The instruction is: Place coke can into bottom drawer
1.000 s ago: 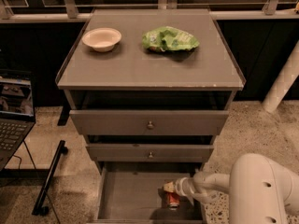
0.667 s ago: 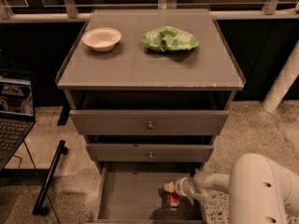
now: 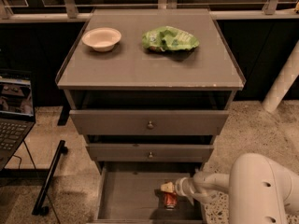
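Note:
The coke can [image 3: 170, 199] is a small red can standing upright on the floor of the open bottom drawer [image 3: 126, 197], toward its right side. My gripper [image 3: 169, 188] reaches in from the right on a white arm and sits at the can's top. The gripper's pale tip covers the can's upper end. The two upper drawers with round knobs are partly pulled out above.
A white bowl [image 3: 101, 38] and a green chip bag [image 3: 170, 39] lie on the cabinet top [image 3: 140, 69]. A laptop [image 3: 14, 111] stands at the left, with a black stand leg [image 3: 49, 181] on the floor. A white post [image 3: 282, 80] is at the right.

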